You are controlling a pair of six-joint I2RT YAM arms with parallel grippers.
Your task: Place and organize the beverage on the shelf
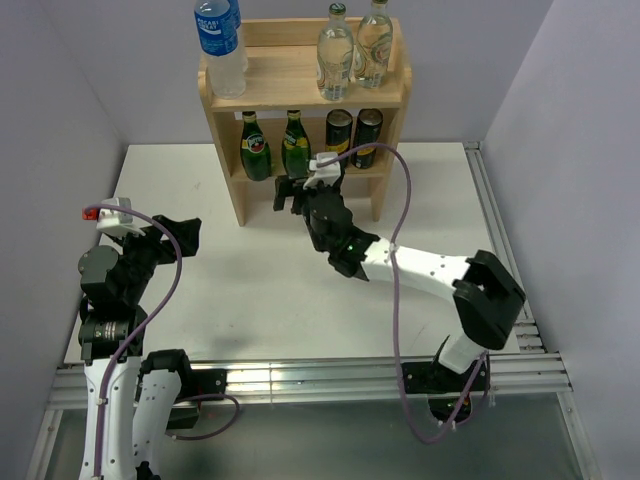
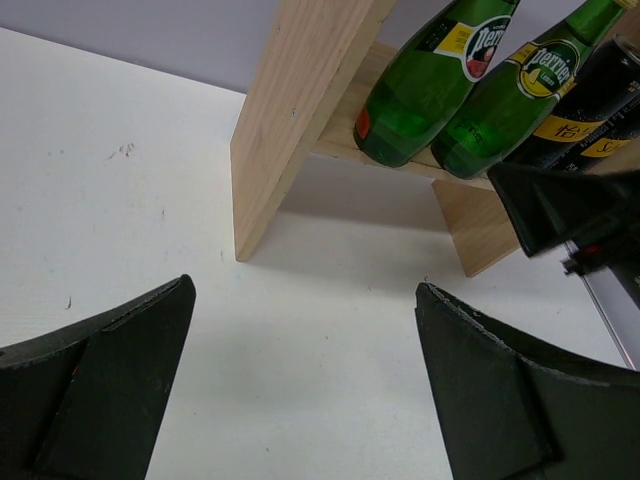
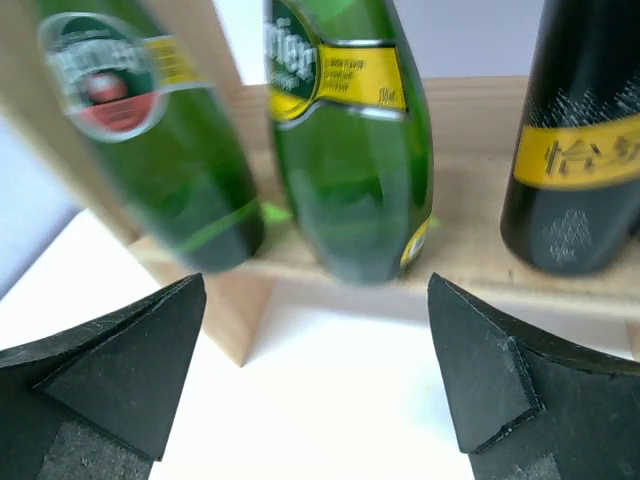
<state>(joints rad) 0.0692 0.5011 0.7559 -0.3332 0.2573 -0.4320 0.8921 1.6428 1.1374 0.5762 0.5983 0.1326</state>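
The wooden shelf point(image 1: 300, 85) stands at the back of the table. Two clear glass bottles point(image 1: 335, 55) are on its top tier at the right. Two green bottles point(image 1: 256, 148) and two dark cans point(image 1: 339, 130) stand on the lower tier; they also show in the right wrist view, both green bottles point(image 3: 350, 140) and a can point(image 3: 580, 150). My right gripper point(image 1: 298, 188) is open and empty, just in front of the lower tier, facing the green bottles. My left gripper point(image 1: 178, 238) is open and empty over the table at the left, clear of the shelf.
A taller plastic water bottle with a blue label point(image 1: 220, 40) stands on the top tier at the left. White walls close in both sides. A metal rail point(image 1: 500, 250) runs along the table's right edge and another along the near edge.
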